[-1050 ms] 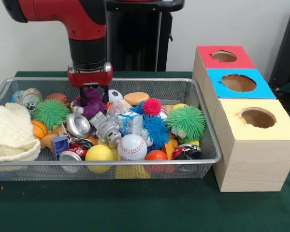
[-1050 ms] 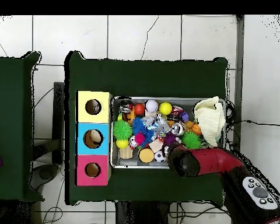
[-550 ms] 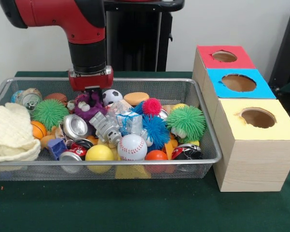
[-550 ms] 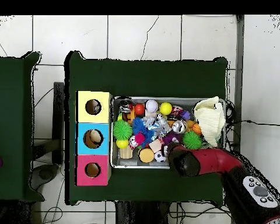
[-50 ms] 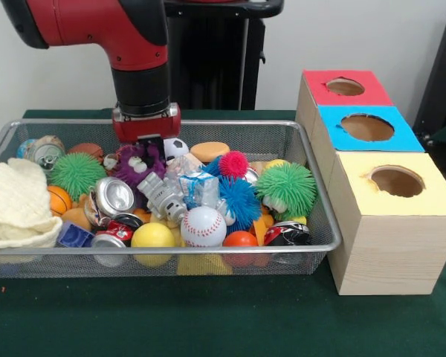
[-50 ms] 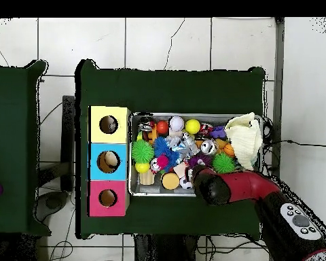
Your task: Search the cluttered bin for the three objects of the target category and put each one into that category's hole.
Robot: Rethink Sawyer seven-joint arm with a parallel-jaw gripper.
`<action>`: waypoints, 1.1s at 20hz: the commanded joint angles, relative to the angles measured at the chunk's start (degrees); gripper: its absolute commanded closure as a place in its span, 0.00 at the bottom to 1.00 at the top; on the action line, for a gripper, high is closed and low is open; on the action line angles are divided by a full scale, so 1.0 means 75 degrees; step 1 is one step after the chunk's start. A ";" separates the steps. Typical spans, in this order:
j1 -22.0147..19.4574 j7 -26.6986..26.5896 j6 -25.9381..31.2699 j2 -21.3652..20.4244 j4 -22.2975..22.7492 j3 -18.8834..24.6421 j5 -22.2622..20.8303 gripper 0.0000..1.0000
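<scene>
Front view | arm [image 5: 137, 52] vertical | pincer [image 5: 149, 142] on purple plush [image 5: 137, 165]

No text, label, brand, number or sign can be read in either view. The crushed red and silver drink cans [image 5: 119, 229] at the front of the wire mesh bin [image 5: 312, 245] carry printed patches, but these are too small and blurred to make out. The clear crinkled wrapper with blue print [image 5: 199, 187] in the middle of the pile is just as unreadable. The tops of the wooden box [image 5: 386, 223], red, blue and yellow, are plain colour around their holes.
</scene>
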 commanded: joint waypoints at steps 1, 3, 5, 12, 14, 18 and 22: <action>0.0261 -0.1303 0.1507 -0.1208 -0.0037 0.0868 0.0423 1.00; 0.0448 -0.1583 0.2082 -0.1572 -0.0174 0.0965 0.0597 1.00; 0.0543 -0.1616 0.2412 -0.1758 -0.0268 0.1054 0.0753 1.00; 0.0566 -0.1434 0.2476 -0.1821 -0.0339 0.1309 0.0700 1.00; 0.0549 -0.1351 0.2405 -0.1818 -0.0300 0.1365 0.0672 1.00; 0.0590 -0.1114 0.2239 -0.1818 -0.0202 0.1370 0.0560 1.00; 0.0657 -0.0936 0.2098 -0.1781 -0.0127 0.1340 0.0440 1.00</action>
